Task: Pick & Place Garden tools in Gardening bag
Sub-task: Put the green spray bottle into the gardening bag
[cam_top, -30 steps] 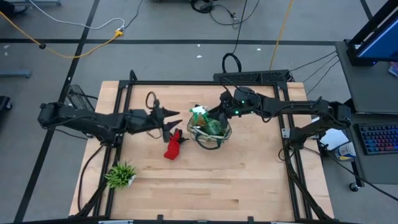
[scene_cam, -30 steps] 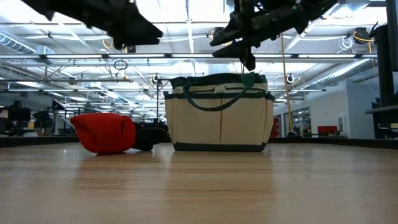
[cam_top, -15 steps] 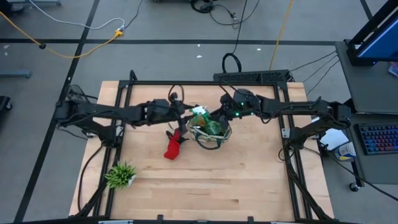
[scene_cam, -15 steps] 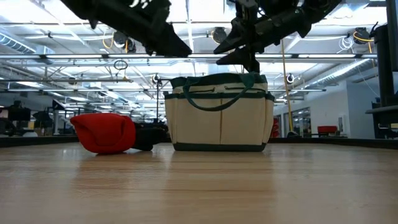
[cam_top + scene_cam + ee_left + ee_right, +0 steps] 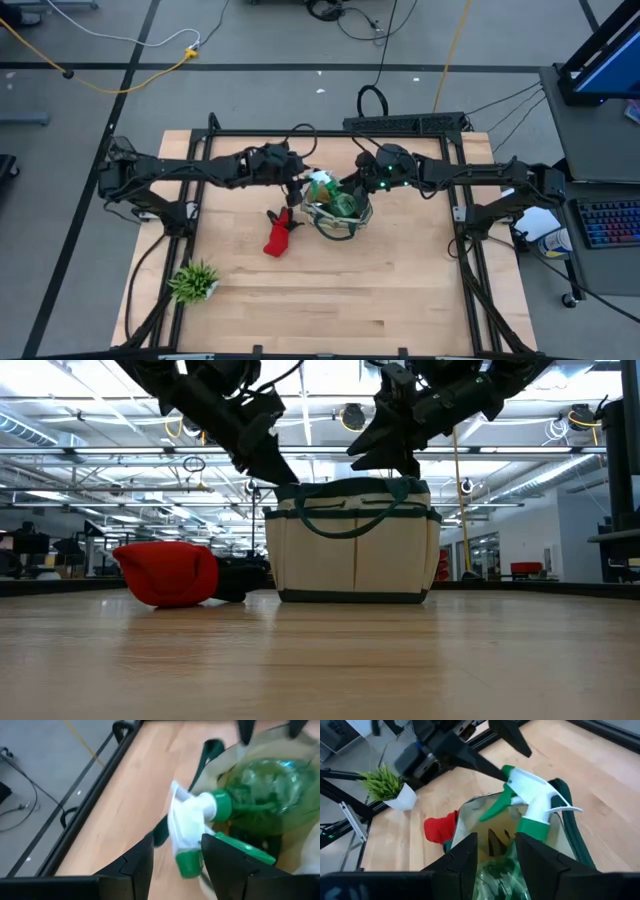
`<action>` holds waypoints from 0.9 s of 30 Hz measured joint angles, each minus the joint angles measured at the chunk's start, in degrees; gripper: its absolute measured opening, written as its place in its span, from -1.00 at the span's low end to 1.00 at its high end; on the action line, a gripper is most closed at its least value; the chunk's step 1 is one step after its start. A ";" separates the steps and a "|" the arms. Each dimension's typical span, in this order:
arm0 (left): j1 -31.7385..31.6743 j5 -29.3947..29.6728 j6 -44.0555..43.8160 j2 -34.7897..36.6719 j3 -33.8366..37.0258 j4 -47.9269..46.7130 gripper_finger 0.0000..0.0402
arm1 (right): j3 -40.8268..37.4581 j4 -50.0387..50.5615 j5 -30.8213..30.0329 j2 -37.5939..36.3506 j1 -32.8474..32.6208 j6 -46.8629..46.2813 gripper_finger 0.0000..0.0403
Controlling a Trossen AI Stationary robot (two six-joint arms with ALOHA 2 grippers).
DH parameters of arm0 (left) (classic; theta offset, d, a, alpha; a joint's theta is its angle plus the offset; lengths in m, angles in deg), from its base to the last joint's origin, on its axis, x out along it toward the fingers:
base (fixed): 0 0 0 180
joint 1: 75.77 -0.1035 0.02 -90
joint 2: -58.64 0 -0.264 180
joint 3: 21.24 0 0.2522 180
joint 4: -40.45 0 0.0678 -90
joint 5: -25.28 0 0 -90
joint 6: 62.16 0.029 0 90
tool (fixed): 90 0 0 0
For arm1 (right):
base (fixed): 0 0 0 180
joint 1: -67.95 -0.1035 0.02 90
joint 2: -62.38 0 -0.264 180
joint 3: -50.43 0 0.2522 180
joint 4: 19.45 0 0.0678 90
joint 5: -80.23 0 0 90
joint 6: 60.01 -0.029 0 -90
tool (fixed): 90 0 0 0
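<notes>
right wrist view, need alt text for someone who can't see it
A green spray bottle with a white trigger head stands in the open gardening bag, the left gripper reaching toward it. Beyond on the wooden table lie a red glove and a potted plant tuft.

arms: dark, jointed | cables: black loops | right wrist: green light
</notes>
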 joint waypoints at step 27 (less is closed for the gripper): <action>-0.73 -3.15 1.89 0.23 0.05 -4.18 -0.75 | 0.00 16.44 -13.60 -3.74 -0.05 0.90 -0.37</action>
